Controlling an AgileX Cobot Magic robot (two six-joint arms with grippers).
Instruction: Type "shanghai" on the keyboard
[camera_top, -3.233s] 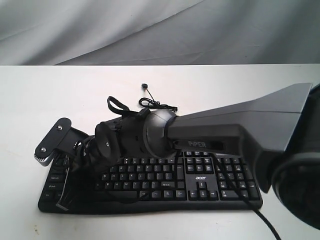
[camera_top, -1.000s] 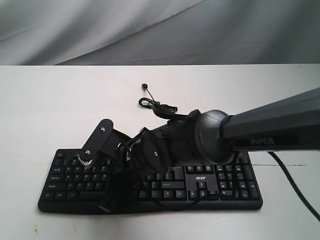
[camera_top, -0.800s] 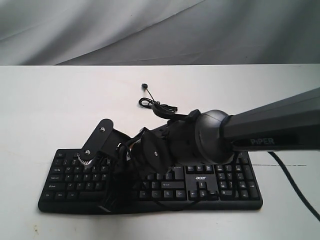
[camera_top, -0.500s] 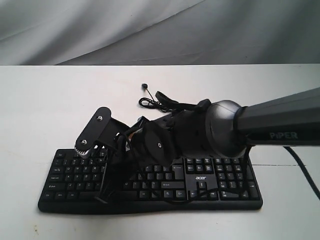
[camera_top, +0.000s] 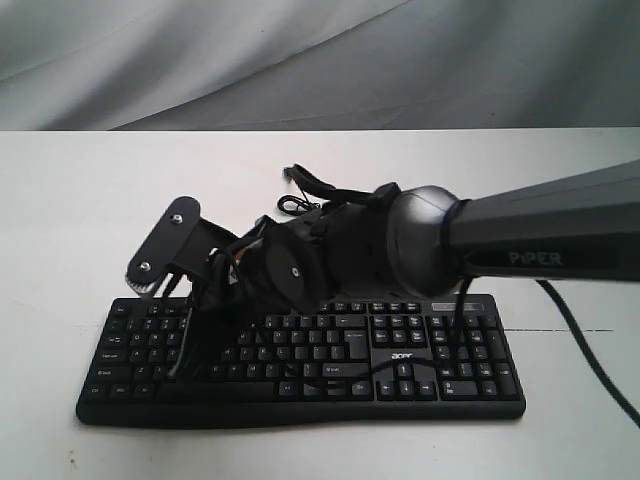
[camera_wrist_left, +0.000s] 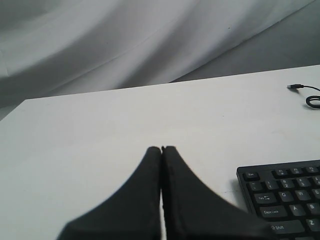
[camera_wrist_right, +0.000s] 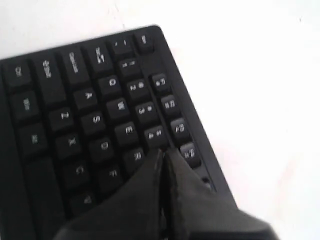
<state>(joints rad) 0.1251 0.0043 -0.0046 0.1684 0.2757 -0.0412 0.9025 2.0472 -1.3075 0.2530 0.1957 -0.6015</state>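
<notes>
The black keyboard (camera_top: 400, 355) with white legends and an "acer" logo lies along the front of the white table. My right arm reaches across it from the right. The right gripper (camera_top: 180, 365) points down over the left letter keys. In the right wrist view the gripper (camera_wrist_right: 162, 151) is shut, its tips just above the keyboard (camera_wrist_right: 75, 115) near the R key and the number row, holding nothing. My left gripper (camera_wrist_left: 161, 148) is also shut and empty, hovering over bare table beside the keyboard's (camera_wrist_left: 285, 195) Esc corner. The exterior view does not show it.
The keyboard's thin cable lies coiled (camera_top: 298, 206) behind the arm, with its USB plug (camera_top: 290, 172) loose on the white table (camera_top: 80, 200). The plug (camera_wrist_left: 295, 87) also shows in the left wrist view. A grey cloth backdrop hangs behind the table.
The right gripper has lifted off the keys and swung left and back over the last second. Its wrist has risen. The keyboard has not moved.
</notes>
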